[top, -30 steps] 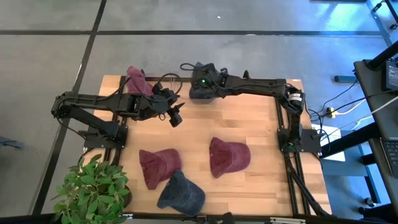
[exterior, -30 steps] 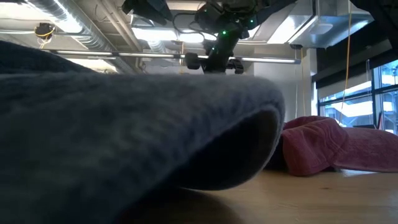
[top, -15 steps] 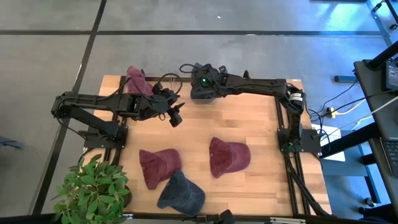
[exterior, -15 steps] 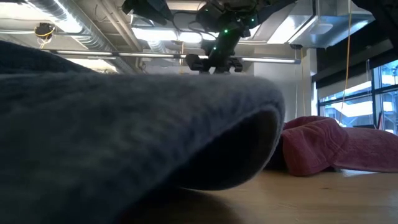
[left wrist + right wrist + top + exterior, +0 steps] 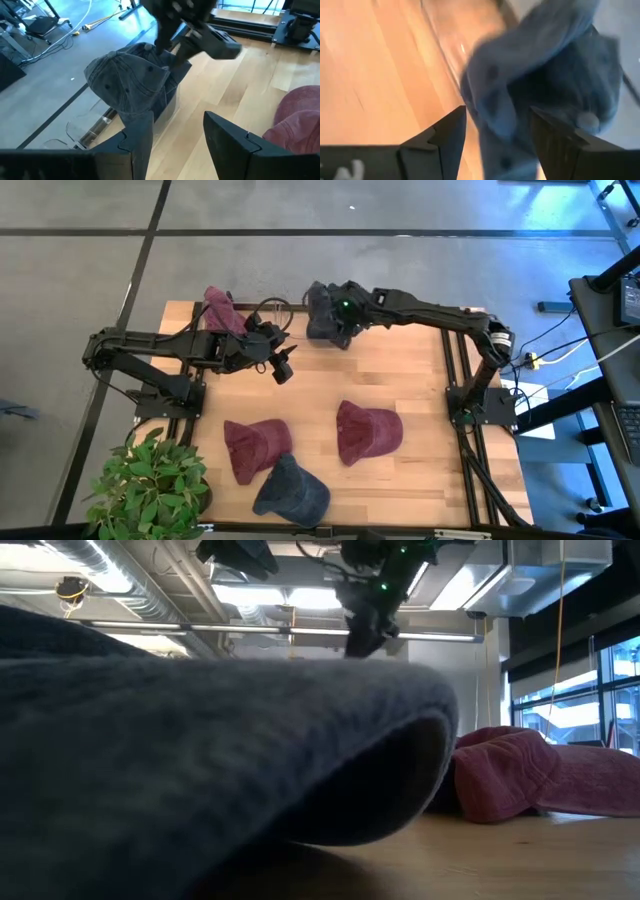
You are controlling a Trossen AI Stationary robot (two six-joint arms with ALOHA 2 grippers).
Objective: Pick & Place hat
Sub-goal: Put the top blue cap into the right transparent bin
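A blue-grey hat [image 5: 318, 304] sits crown up on a clear stand [image 5: 167, 102] at the table's far edge. My right gripper [image 5: 338, 316] stands open just on the hat's right side, and the hat fills the right wrist view ahead of its fingers [image 5: 497, 112]. My left gripper [image 5: 283, 371] waits open left of the stand, aimed at the hat [image 5: 132, 82], with nothing between its fingers. A maroon hat [image 5: 222, 310] lies at the far left. My right gripper stands open close over the blue-grey hat's crown [image 5: 159, 55], slanting down from the table's right. Whether a finger touches the cloth I cannot tell. The hat rests on the stand.
Two maroon hats [image 5: 255, 448] [image 5: 367, 430] and a dark blue hat [image 5: 292, 490] lie on the near half of the table; the dark blue one fills the low view [image 5: 200, 740]. A potted plant [image 5: 150, 485] stands at the near left corner.
My right gripper has opened partway and shifted a little, still close at the hat. The blue-grey hat has stayed on the stand and is still partly hidden by the gripper in the high view.
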